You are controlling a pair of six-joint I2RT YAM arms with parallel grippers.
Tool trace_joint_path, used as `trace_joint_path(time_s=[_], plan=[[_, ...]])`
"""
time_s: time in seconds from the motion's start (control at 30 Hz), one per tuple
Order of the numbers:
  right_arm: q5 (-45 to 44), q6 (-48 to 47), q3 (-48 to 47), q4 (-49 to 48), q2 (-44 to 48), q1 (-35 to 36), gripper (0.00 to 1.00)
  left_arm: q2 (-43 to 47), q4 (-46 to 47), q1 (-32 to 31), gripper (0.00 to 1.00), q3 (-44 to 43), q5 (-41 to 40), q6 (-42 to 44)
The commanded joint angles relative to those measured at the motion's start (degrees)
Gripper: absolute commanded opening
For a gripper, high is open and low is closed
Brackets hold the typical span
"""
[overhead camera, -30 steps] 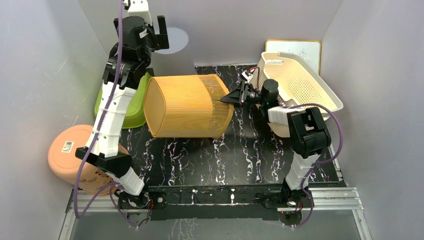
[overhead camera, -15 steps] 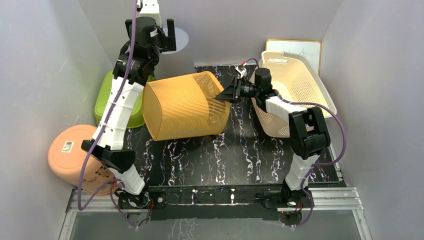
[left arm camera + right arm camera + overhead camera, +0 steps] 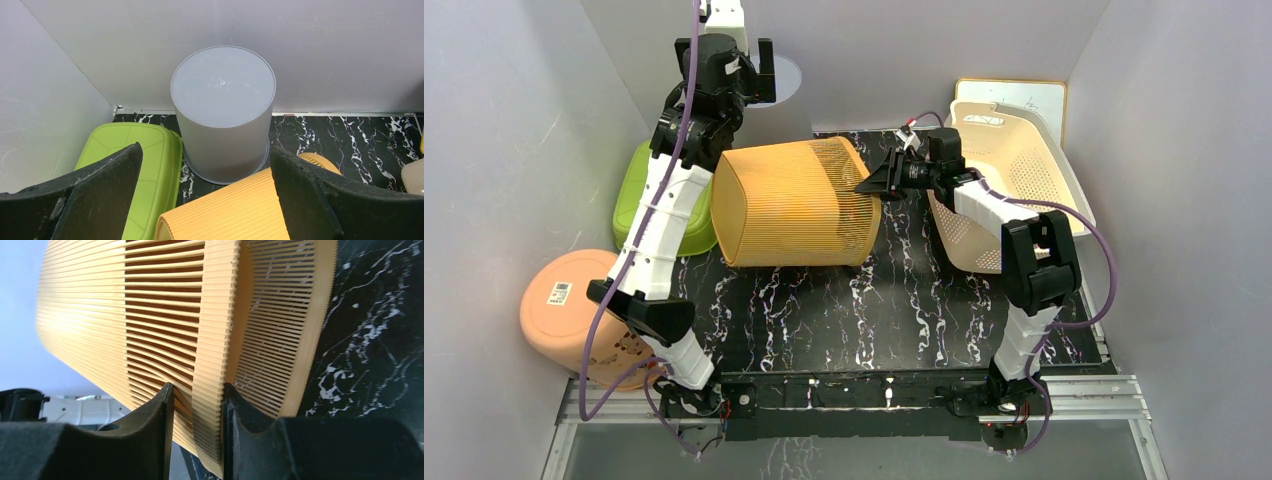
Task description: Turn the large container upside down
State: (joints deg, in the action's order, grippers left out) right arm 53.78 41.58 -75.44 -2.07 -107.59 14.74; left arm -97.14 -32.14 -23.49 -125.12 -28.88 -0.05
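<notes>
The large container is an orange ribbed basket [image 3: 794, 205] lying on its side on the black marbled table, its open rim to the right and its closed base to the left. My right gripper [image 3: 871, 186] is shut on the rim wall [image 3: 212, 365], one finger inside the basket and one outside. My left gripper [image 3: 746, 72] is open and empty, held high above the basket's back left end. In the left wrist view the basket [image 3: 235, 212] lies below the open left gripper [image 3: 205, 150].
A grey upturned cylinder bin [image 3: 781, 88] stands at the back wall, also in the left wrist view [image 3: 222, 110]. A green tub [image 3: 639, 205] lies at the left. A peach tub [image 3: 559, 305] is at front left. A cream basket [image 3: 1014, 170] leans at the right.
My right gripper has moved back and left with the basket's rim, swinging the rim end toward the back. My left arm shifted slightly right.
</notes>
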Motion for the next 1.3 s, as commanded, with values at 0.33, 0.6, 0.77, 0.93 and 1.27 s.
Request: trace_joint_path(time_s=[0.33, 0.6, 0.77, 0.93, 1.27], plan=[[-44.6, -14.0, 3.1, 25.9, -4.8, -1.9, 0.29, 1.3, 1.8, -1.3, 0.98, -1.4, -1.9, 1.9], [-44.6, -14.1, 3.7, 25.1, -5.0, -1.9, 0.29, 0.9, 1.8, -1.7, 0.98, -1.5, -2.2, 2.2], [-41.6, -14.9, 4.3, 23.4, -4.7, -1.8, 0.29, 0.6, 1.8, -1.8, 0.98, -1.5, -2.2, 2.1], [-39.4, -16.3, 4.2, 23.3, -5.0, -1.6, 0.29, 0.4, 1.8, -2.0, 0.98, -1.5, -2.3, 2.0], [-42.2, -20.5, -4.3, 27.4, -5.5, 2.1, 0.31, 0.2, 1.6, -2.1, 0.98, -1.0, -1.9, 1.6]])
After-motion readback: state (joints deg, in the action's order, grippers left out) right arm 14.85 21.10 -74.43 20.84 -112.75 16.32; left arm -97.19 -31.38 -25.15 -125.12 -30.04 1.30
